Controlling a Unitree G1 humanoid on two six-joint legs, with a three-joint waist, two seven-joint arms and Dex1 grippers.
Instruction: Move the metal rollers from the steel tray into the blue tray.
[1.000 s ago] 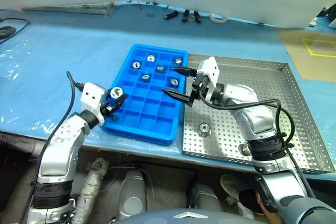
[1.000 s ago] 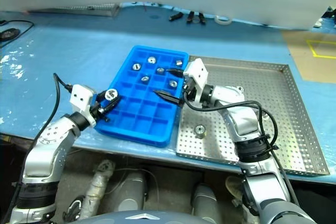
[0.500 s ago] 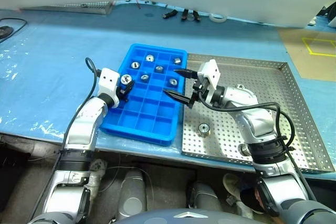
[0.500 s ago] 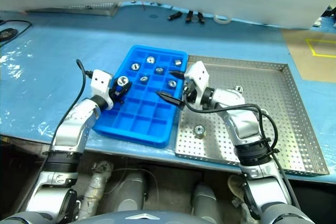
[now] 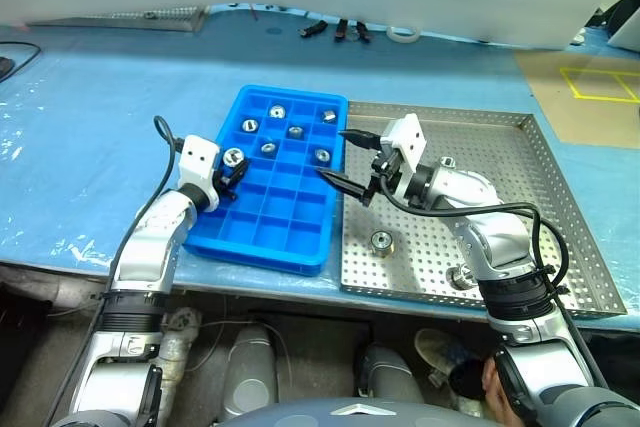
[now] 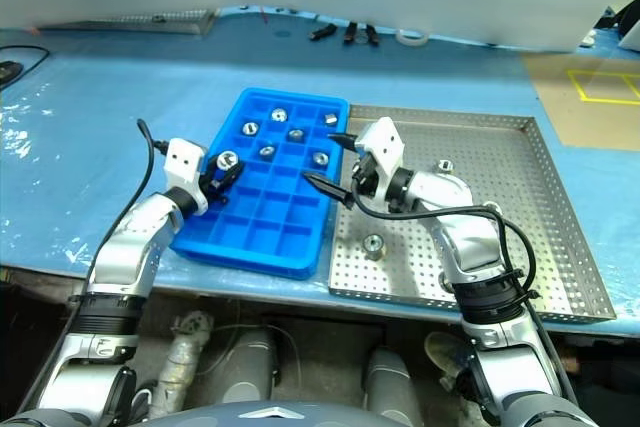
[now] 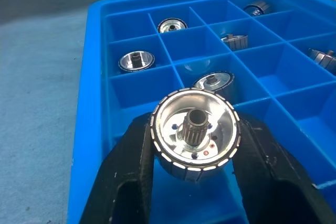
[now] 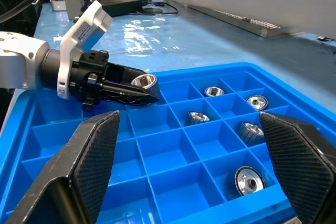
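Metal roller (image 7: 195, 130) now carried in over the blue tray (image 5: 232, 233), pinched tight in the left gripper (image 5: 233, 165).
It has come up from the lower left; release comes next, while the right gripper (image 5: 343, 156) hovers with fingers wide and empty by the steel tray (image 5: 560, 215).

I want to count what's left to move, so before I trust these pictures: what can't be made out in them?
- Steel tray: the right arm covers part of its floor in both eye views, so rollers could lie under it; the roller near the front is plain, the one by the forearm half hidden.
- Blue tray: its near compartments sit behind the left claw and its held roller in the left wrist view.
- Small dark items at the table's far edge: too small to identify.
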